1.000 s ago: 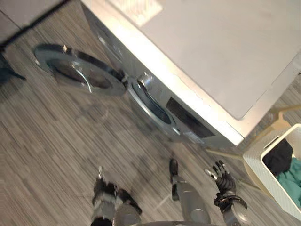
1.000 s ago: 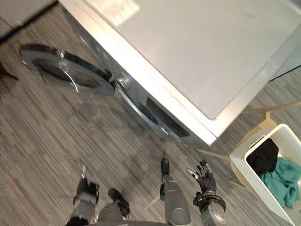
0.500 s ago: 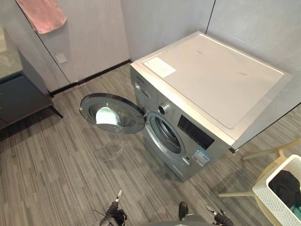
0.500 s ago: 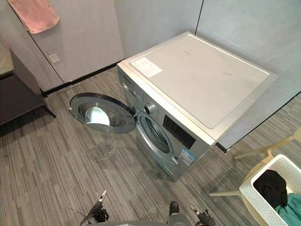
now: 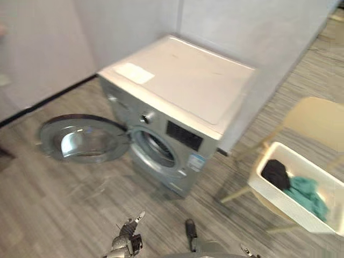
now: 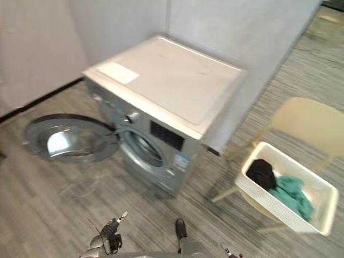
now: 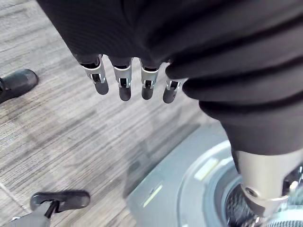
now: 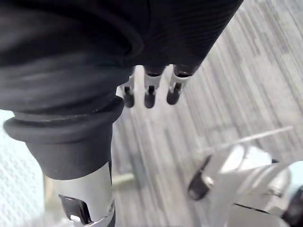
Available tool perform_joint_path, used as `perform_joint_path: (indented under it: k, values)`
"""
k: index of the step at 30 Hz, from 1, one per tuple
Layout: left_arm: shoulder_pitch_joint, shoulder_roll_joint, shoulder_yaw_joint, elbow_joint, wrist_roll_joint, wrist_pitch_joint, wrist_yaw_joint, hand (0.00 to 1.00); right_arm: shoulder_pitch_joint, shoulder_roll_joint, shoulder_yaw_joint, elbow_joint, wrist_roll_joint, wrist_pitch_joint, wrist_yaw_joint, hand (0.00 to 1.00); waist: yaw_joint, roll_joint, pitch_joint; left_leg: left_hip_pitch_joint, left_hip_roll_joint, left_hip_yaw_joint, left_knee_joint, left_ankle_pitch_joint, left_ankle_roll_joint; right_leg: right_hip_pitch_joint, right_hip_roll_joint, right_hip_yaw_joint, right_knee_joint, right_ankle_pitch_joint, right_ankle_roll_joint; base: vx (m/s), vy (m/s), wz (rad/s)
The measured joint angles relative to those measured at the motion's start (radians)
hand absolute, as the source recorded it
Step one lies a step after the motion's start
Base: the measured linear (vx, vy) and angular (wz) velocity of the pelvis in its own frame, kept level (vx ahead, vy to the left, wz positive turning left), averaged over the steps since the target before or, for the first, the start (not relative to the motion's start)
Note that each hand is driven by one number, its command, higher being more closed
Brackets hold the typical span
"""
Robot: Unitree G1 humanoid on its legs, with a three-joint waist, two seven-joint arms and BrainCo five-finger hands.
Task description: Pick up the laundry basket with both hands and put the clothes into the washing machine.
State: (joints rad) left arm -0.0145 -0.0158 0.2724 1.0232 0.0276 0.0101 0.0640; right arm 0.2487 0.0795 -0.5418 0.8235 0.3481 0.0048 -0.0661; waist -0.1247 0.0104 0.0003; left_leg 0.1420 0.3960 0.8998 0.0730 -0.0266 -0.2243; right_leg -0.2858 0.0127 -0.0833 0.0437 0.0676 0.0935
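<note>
The silver washing machine (image 5: 177, 91) is parked mid-scene, with its round door (image 5: 80, 140) swung open to the left over the grey floor (image 5: 64, 204). Off to the right, the white laundry basket (image 5: 279, 203) is set on a cream chair (image 5: 317, 115), with a black garment (image 5: 276, 173) and a teal garment (image 5: 307, 193) piled inside. The left hand (image 7: 124, 84) is seen at the near edge, fingers straight and loosely spread, nothing held. The right hand (image 8: 150, 94) is seen near too, fingers straight, nothing gripped. The basket is set well apart from both, farther off to the right.
</note>
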Motion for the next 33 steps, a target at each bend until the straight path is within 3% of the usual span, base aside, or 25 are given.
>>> perform_joint_path:
  k: [1,2,3,4,5,6,8,9,10,12,13,14,15,18,21,22,23,24,25,26,27,29,30,32,33]
  values:
    - [-0.010,0.003,0.000,-0.002,0.018,0.004,0.001,0.00,0.005,-0.001,0.006,0.021,0.004,0.002,0.001,0.00,-0.004,-0.017,-0.001,-0.007,0.044,0.004,0.088,-0.002,-0.003,-0.034,-0.022,-0.041,0.187,0.051,-0.114,0.12,-0.111,-0.71]
    - [-0.014,0.008,-0.006,-0.004,0.026,0.005,0.001,0.00,0.013,0.008,0.016,0.034,0.004,0.005,0.002,0.00,-0.010,-0.052,-0.007,-0.011,0.070,-0.005,0.168,-0.004,-0.004,-0.030,-0.013,-0.052,0.227,0.041,-0.118,0.10,-0.210,-0.71]
    - [-0.012,0.033,-0.033,0.003,0.028,0.006,0.001,0.00,0.015,0.007,0.056,0.057,0.003,-0.002,0.000,0.00,-0.001,-0.089,-0.010,-0.059,0.049,-0.066,0.257,-0.111,0.000,-0.014,-0.026,-0.071,0.205,0.058,-0.149,0.01,-0.166,-0.82]
    - [-0.035,0.024,-0.048,0.014,0.022,0.003,0.001,0.00,-0.020,0.000,0.049,0.061,-0.002,-0.009,-0.003,0.00,0.010,-0.095,-0.015,-0.143,-0.067,-0.163,0.174,-0.145,0.116,0.043,-0.043,-0.001,0.092,0.074,-0.099,-0.02,-0.078,-0.93]
    - [-0.049,0.010,-0.060,0.015,0.021,-0.006,0.004,0.00,-0.050,-0.027,0.032,0.078,-0.005,-0.011,-0.007,0.00,0.018,-0.063,0.003,-0.173,-0.065,-0.152,0.149,-0.103,0.135,0.014,-0.053,-0.027,0.235,-0.046,-0.170,0.03,0.075,-0.66]
    - [-0.068,0.035,-0.125,0.024,0.008,-0.013,0.005,0.00,-0.089,-0.031,0.024,0.156,-0.008,0.005,-0.022,0.00,0.009,-0.085,0.005,-0.141,-0.086,-0.145,0.135,-0.078,0.102,-0.035,-0.177,-0.085,0.512,-0.172,-0.134,0.10,0.043,-0.29]
    - [-0.060,0.076,-0.151,0.030,-0.021,-0.014,0.007,0.00,-0.115,-0.020,0.020,0.220,-0.041,0.030,-0.024,0.00,0.010,-0.082,0.004,-0.143,-0.069,-0.133,0.156,-0.058,0.083,0.004,-0.266,-0.108,0.550,-0.173,-0.107,0.12,-0.097,-0.26]
    - [-0.049,0.099,-0.139,0.032,-0.035,-0.014,0.015,0.00,-0.123,-0.021,0.010,0.219,-0.046,0.039,-0.024,0.00,0.020,-0.082,0.003,-0.143,-0.058,-0.117,0.168,-0.050,0.070,0.047,-0.283,-0.102,0.449,-0.144,-0.058,0.11,-0.335,-0.57]
    - [-0.044,0.125,-0.101,0.049,-0.063,-0.014,0.027,0.00,-0.128,-0.027,0.011,0.221,-0.059,0.043,-0.027,0.00,0.027,-0.084,-0.002,-0.143,-0.026,-0.110,0.175,-0.027,0.045,0.126,-0.246,-0.123,0.293,-0.174,0.029,0.08,-0.297,-0.63]
    - [-0.024,0.131,-0.050,0.079,-0.098,-0.013,0.038,0.00,-0.149,-0.049,0.044,0.220,-0.075,0.039,-0.026,0.00,0.035,-0.057,0.008,-0.144,0.028,-0.100,0.220,0.012,0.037,0.181,-0.186,-0.133,0.159,-0.173,0.028,0.11,-0.350,-0.70]
    - [0.000,0.132,-0.025,0.097,-0.109,-0.008,0.048,0.00,-0.161,-0.060,0.066,0.210,-0.075,0.040,-0.025,0.00,0.034,-0.060,0.015,-0.148,0.067,-0.106,0.305,0.041,0.061,0.221,-0.168,-0.119,0.110,-0.173,0.027,0.10,-0.336,-0.63]
    - [0.012,0.125,-0.022,0.107,-0.114,-0.006,0.049,0.00,-0.163,-0.064,0.082,0.204,-0.075,0.038,-0.024,0.00,0.033,-0.072,0.022,-0.154,0.075,-0.118,0.313,0.013,0.036,0.239,-0.164,-0.102,0.096,-0.170,0.023,0.05,-0.176,-0.46]
    - [0.027,0.099,-0.008,0.119,-0.112,0.005,0.047,0.00,-0.164,-0.075,0.092,0.199,-0.077,0.030,-0.021,0.00,0.030,-0.058,0.024,-0.147,0.070,-0.152,0.270,-0.010,0.016,0.265,-0.149,-0.096,0.084,-0.161,0.009,0.02,-0.082,-0.39]
    - [0.071,0.068,0.060,0.109,-0.101,0.010,0.047,0.00,-0.159,-0.091,0.109,0.164,-0.085,0.002,-0.016,0.00,0.031,-0.007,0.034,-0.092,0.123,-0.162,0.231,0.004,0.054,0.330,-0.053,-0.071,0.050,-0.164,0.004,0.06,-0.111,-0.60]
    - [0.111,0.083,0.121,0.079,-0.091,0.001,0.053,0.00,-0.126,-0.092,0.141,0.149,-0.100,-0.002,-0.003,0.00,0.031,-0.029,0.036,-0.083,0.227,-0.178,0.430,0.017,0.078,0.375,-0.007,-0.003,0.036,-0.174,-0.014,0.10,-0.154,-0.80]
    - [0.116,0.094,0.125,0.064,-0.091,-0.007,0.053,0.00,-0.110,-0.100,0.158,0.141,-0.118,-0.002,-0.001,0.00,0.034,-0.043,0.051,-0.140,0.226,-0.324,0.556,0.076,0.162,0.399,-0.021,0.035,0.039,-0.181,-0.028,0.04,-0.026,-0.91]
    - [0.098,0.097,0.123,0.067,-0.093,-0.011,0.051,0.00,-0.110,-0.111,0.168,0.134,-0.127,-0.003,0.000,0.00,0.039,-0.059,0.071,-0.213,0.151,-0.517,0.656,-0.037,0.143,0.410,-0.049,0.074,0.041,-0.184,-0.031,0.02,0.045,-0.97]
    - [0.090,0.090,0.122,0.066,-0.093,-0.012,0.051,0.00,-0.112,-0.126,0.168,0.134,-0.128,-0.003,-0.001,0.00,0.046,-0.054,0.081,-0.234,0.088,-0.587,0.675,-0.121,0.124,0.411,-0.070,0.096,0.044,-0.184,-0.031,0.01,0.231,-1.11]
    - [0.077,0.060,0.106,0.065,-0.095,-0.015,0.051,0.00,-0.122,-0.155,0.166,0.135,-0.130,-0.005,0.000,0.00,0.059,-0.024,0.124,-0.249,-0.042,-0.666,0.660,-0.229,0.101,0.420,-0.094,0.150,0.050,-0.184,-0.031,0.00,0.342,-1.14]
    - [0.074,0.036,0.077,0.065,-0.100,-0.016,0.050,0.00,-0.128,-0.175,0.165,0.134,-0.140,-0.005,0.000,0.00,0.061,0.015,0.154,-0.254,-0.139,-0.693,0.552,-0.252,0.110,0.421,-0.100,0.181,0.066,-0.186,-0.026,0.00,0.375,-1.08]
    - [0.075,0.030,0.059,0.065,-0.100,-0.017,0.049,0.00,-0.127,-0.186,0.165,0.134,-0.150,-0.004,0.001,0.00,0.062,0.041,0.163,-0.250,-0.170,-0.680,0.482,-0.275,0.151,0.416,-0.090,0.189,0.078,-0.191,-0.019,0.01,0.349,-0.74]
    - [0.074,0.042,0.036,0.057,-0.100,-0.016,0.050,0.00,-0.119,-0.143,0.191,0.134,-0.163,0.004,0.005,0.00,0.078,0.050,0.158,-0.226,-0.205,-0.653,0.417,-0.319,0.146,0.360,-0.104,0.190,0.120,-0.212,0.014,0.03,0.240,-0.48]
    - [0.074,0.041,0.044,0.040,-0.100,-0.017,0.050,0.00,-0.123,-0.133,0.194,0.130,-0.163,0.003,0.006,0.00,0.087,0.026,0.151,-0.225,-0.218,-0.654,0.412,-0.321,0.142,0.331,-0.109,0.188,0.138,-0.210,0.010,0.07,0.137,-0.41]
    - [0.075,0.043,0.067,0.043,-0.108,-0.016,0.048,0.00,-0.134,-0.128,0.195,0.132,-0.164,0.002,0.002,0.00,0.115,0.009,0.154,-0.216,-0.287,-0.784,0.413,-0.309,0.164,0.318,-0.124,0.230,0.131,-0.208,0.009,0.13,0.126,-0.59]
    - [0.073,0.043,0.071,0.043,-0.107,-0.016,0.049,0.00,-0.138,-0.125,0.196,0.132,-0.167,0.002,0.002,0.00,0.116,0.004,0.151,-0.206,-0.290,-0.775,0.399,-0.308,0.165,0.324,-0.127,0.240,0.127,-0.207,0.011,0.11,0.072,-0.59]
